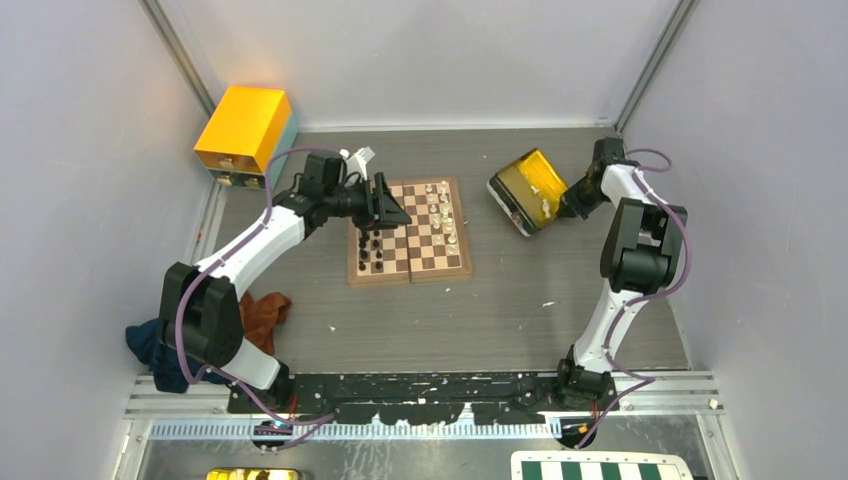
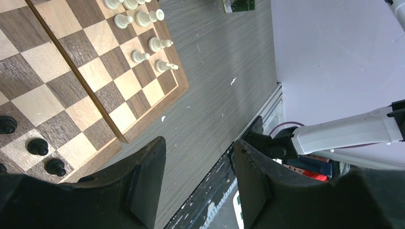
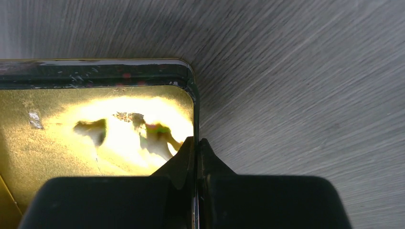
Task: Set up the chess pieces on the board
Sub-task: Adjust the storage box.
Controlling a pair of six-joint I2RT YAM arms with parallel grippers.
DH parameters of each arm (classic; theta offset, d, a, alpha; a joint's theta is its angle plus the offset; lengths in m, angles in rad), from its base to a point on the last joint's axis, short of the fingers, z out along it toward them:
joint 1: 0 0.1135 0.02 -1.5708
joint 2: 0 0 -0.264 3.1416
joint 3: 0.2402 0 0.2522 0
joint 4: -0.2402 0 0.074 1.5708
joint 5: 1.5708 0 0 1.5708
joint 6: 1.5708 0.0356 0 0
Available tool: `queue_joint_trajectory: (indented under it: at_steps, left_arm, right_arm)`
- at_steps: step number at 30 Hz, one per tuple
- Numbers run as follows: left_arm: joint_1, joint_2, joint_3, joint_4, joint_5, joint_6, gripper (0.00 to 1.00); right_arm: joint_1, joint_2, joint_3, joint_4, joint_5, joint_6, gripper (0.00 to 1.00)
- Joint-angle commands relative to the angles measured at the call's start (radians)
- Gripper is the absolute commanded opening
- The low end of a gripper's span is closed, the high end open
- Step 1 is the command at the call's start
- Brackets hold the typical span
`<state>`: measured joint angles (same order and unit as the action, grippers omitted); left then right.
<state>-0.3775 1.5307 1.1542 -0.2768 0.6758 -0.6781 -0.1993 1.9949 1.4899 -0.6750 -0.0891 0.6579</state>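
Observation:
The wooden board [image 1: 410, 277] lies at the table's middle, with cream-white chess pieces [image 1: 441, 211] on its right half and black ones [image 1: 372, 252] on its left. My left gripper [image 1: 389, 209] hovers over the board's far left part, open and holding nothing. In the left wrist view its jaws [image 2: 198, 157] frame bare table beside the board [image 2: 124, 136], with white pieces [image 2: 154, 44] and black pieces [image 2: 38, 147] in sight. My right gripper [image 3: 197, 143] is shut on the side wall of the gold tray [image 3: 193, 95], also seen tilted from above [image 1: 527, 190].
A yellow box [image 1: 245, 130] stands at the back left corner. Brown and blue cloths [image 1: 262, 315] lie by the left arm's base. A green-and-white checkered board [image 1: 600, 468] sits below the near rail. Grey walls close in both sides.

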Motion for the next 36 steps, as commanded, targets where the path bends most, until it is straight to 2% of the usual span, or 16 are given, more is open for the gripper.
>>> queue_joint_trajectory:
  at_steps: [1,4,12,19,27,32,36]
  left_arm:
    - [0.005,-0.019,-0.006,0.057,0.034,-0.012,0.56]
    - [0.005,-0.028,-0.012,0.054,0.039,-0.011,0.56]
    - [0.005,-0.039,-0.043,0.071,0.042,-0.017,0.56]
    - [0.005,-0.038,-0.08,0.129,0.055,-0.048,0.56]
    - [0.005,-0.029,-0.096,0.187,0.079,-0.079,0.56]
    - [0.005,-0.022,-0.098,0.222,0.099,-0.103,0.56]
    - [0.005,-0.02,-0.116,0.264,0.112,-0.133,0.55]
  right_arm:
    - [-0.012,-0.082,-0.052,0.077,-0.125,0.185,0.01]
    - [-0.012,-0.105,-0.091,0.11,-0.143,0.246,0.01]
    - [-0.004,-0.122,-0.09,0.061,-0.017,0.18,0.01]
    - [0.018,-0.117,0.039,-0.119,0.229,-0.023,0.01]
    - [0.019,-0.019,0.293,-0.398,0.373,-0.25,0.01]
    - [0.029,0.001,0.362,-0.482,0.464,-0.304,0.01]
    - [0.048,0.078,0.411,-0.559,0.508,-0.326,0.01]
